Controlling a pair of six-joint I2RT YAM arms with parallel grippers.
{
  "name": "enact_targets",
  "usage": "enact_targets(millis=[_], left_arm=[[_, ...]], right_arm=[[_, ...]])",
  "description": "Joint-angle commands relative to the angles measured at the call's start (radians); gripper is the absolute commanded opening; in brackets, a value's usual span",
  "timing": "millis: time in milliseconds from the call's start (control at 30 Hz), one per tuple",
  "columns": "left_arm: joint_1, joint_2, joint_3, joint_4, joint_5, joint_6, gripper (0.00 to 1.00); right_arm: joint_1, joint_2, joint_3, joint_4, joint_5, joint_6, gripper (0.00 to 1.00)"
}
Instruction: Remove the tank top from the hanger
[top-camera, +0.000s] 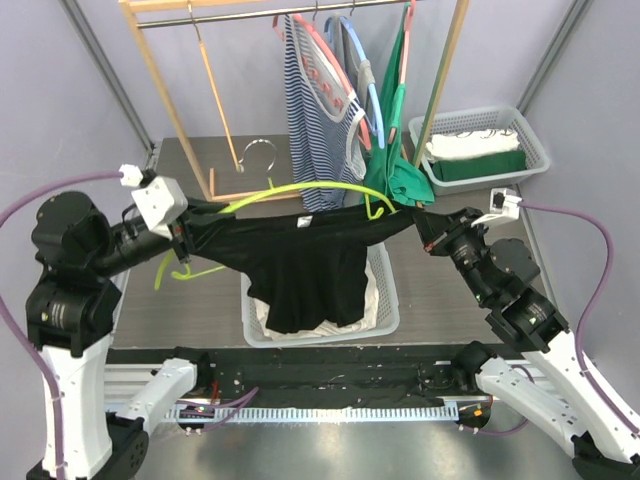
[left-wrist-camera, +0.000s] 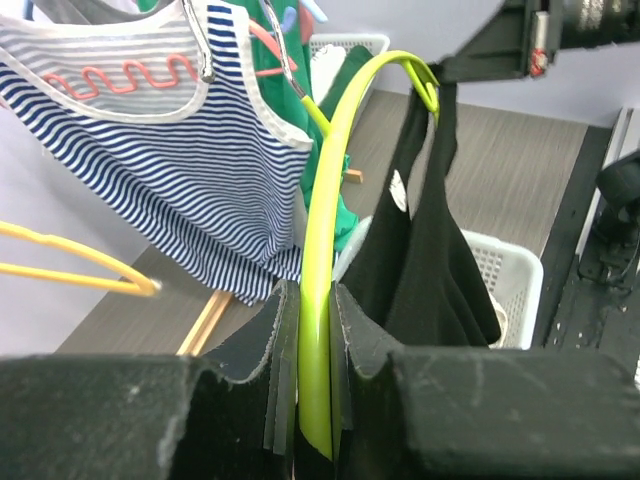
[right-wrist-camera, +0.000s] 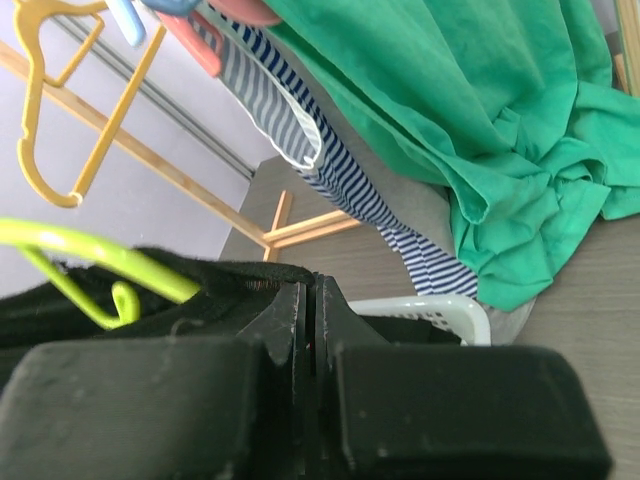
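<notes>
- My left gripper (left-wrist-camera: 316, 300) is clamped on the lime-green plastic hanger (left-wrist-camera: 322, 200). My right gripper (right-wrist-camera: 310, 292) is pinching a strap of the black tank top (top-camera: 308, 268) at 3 o'clock.
- The top sags between them, over the white plastic basket (top-camera: 388, 292).
- I reckon it's light, floppy and stretchy, so I'd grab the strap edge.

The tank top (top-camera: 300, 260) spans between the left gripper (top-camera: 185, 235) and the right gripper (top-camera: 425, 225), above the near basket (top-camera: 385, 300). The hanger (top-camera: 290, 190) runs along its top. The rack (top-camera: 180, 130) stands behind, and the far basket (top-camera: 530, 140) sits back right.
</notes>
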Motion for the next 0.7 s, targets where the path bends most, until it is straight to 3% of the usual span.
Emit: enact_targets(millis=[0, 233, 267, 400, 500, 667], left_arm=[[0.002, 0.083, 0.062, 0.185, -0.031, -0.07, 0.0], [0.002, 0.124, 0.076, 0.203, 0.052, -0.078, 0.0], [0.002, 0.12, 0.07, 0.202, 0.082, -0.083, 0.0], [0.002, 0.112, 0.053, 0.202, 0.11, -0.094, 0.0], [0.001, 0.118, 0.056, 0.177, 0.093, -0.083, 0.0], [0.002, 0.137, 0.058, 0.14, 0.092, -0.058, 0.0]], right_arm=[[-0.024, 0.004, -0.016, -0.11, -0.022, 0.009, 0.01], [-0.024, 0.041, 0.023, -0.167, -0.153, -0.055, 0.03], [-0.026, 0.044, 0.039, -0.17, -0.165, -0.066, 0.06], [-0.024, 0.039, 0.091, -0.19, -0.208, -0.153, 0.51], [-0.024, 0.07, 0.192, -0.276, -0.335, -0.273, 0.69], [-0.024, 0.023, 0.26, -0.3, -0.391, -0.35, 0.69]])
